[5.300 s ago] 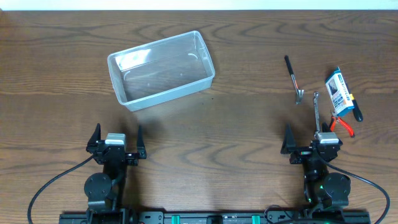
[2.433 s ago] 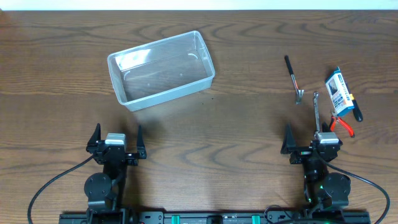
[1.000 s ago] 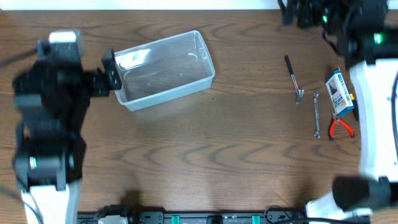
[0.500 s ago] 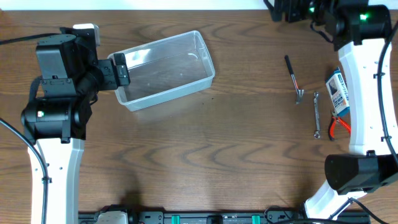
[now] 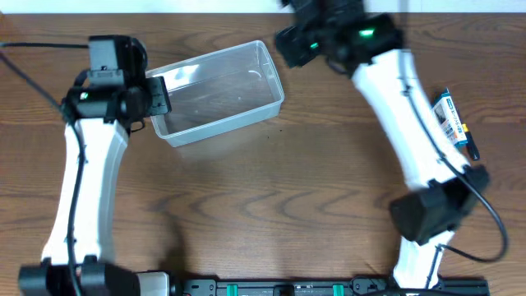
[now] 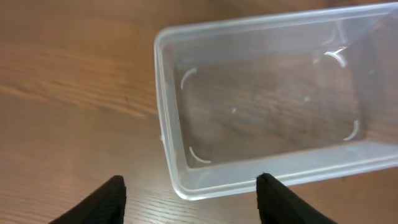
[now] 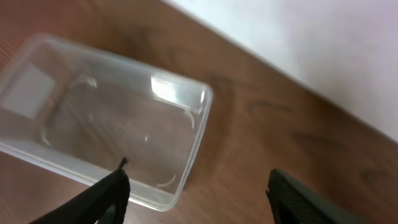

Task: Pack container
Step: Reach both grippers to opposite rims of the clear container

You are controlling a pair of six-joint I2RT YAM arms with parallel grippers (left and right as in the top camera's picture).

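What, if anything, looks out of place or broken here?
Nothing stands out. The clear tub sits upright, empty and unbroken, only turned at a slant to the table's edge. Nothing is spilled on the wooden table. A small blue packet lies flat off to the right.

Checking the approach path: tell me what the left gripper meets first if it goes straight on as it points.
Probably the container: its short wall lies just ahead of the open left gripper, though depth is uncertain.
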